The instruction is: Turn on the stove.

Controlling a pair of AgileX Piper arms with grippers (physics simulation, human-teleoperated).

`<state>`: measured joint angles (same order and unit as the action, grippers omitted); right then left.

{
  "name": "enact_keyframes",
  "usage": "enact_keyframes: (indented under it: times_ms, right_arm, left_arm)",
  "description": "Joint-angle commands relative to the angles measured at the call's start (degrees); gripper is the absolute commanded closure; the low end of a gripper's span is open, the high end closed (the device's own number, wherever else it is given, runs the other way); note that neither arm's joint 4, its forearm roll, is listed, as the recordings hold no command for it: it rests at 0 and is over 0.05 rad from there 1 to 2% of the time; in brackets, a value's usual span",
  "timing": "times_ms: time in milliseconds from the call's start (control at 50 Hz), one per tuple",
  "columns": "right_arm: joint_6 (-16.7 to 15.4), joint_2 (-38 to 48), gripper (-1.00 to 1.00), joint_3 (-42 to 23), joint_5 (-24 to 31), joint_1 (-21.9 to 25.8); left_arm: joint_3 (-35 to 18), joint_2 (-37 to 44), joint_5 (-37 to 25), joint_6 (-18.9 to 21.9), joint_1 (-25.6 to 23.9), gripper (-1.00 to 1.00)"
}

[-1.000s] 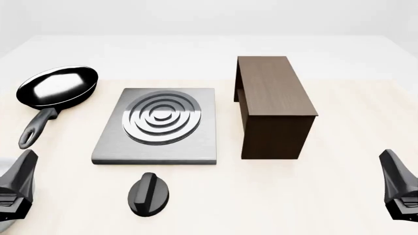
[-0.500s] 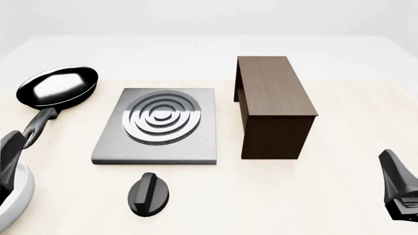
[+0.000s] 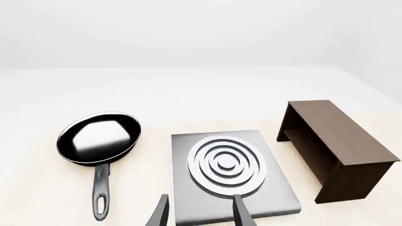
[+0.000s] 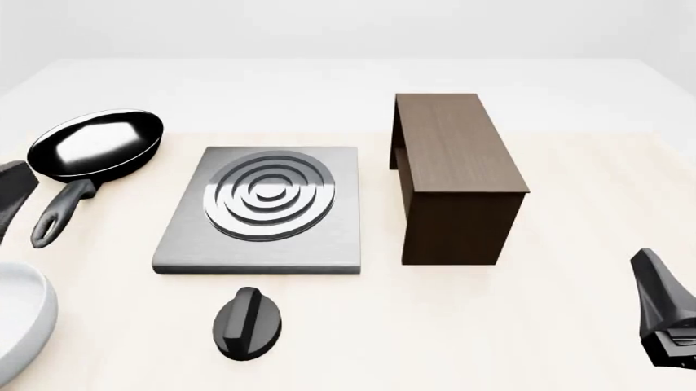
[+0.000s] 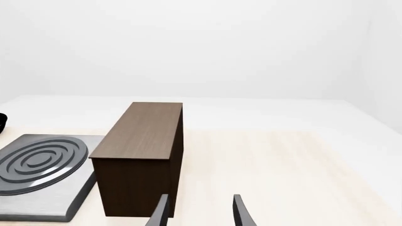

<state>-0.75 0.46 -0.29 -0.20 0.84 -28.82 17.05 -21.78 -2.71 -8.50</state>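
The stove is a flat grey slab with raised silver rings (image 4: 261, 213), also seen in the left wrist view (image 3: 229, 172) and the right wrist view (image 5: 39, 165). Its black ridged knob (image 4: 247, 323) lies on the table just in front of the slab and shows in neither wrist view. My left gripper (image 3: 201, 217) is open and empty, held above the table back from the slab's near edge; in the front view one of its dark fingers (image 4: 9, 194) shows at the left edge. My right gripper (image 5: 199, 214) is open and empty, low at the front right (image 4: 663, 314).
A black frying pan (image 4: 96, 145) lies left of the slab, handle pointing toward me. A dark brown wooden stand (image 4: 455, 175) rises right of the slab. A white plate lies in the front-left corner.
The left arm has lifted: its dark finger moved from the bottom-left corner up the left edge to beside the pan handle. The right arm, knob and slab have not moved.
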Motion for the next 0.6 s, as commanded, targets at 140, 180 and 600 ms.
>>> enact_keyframes:
  times_ms: [140,180,600]
  right_arm:
    - [-0.1,-0.1,-1.00,0.0,0.1,-0.5]
    - [0.0,-0.1,-1.00,0.0,0.1,-0.5]
    - [0.0,-0.1,-1.00,0.0,0.1,-0.5]
  left_arm:
    - [-1.4,12.8,2.0,-0.8,-1.7,-1.00]
    - [-1.1,14.5,2.5,-1.9,-2.1,-1.00]
    - [4.6,29.7,11.8,-8.1,-5.9,-1.00]
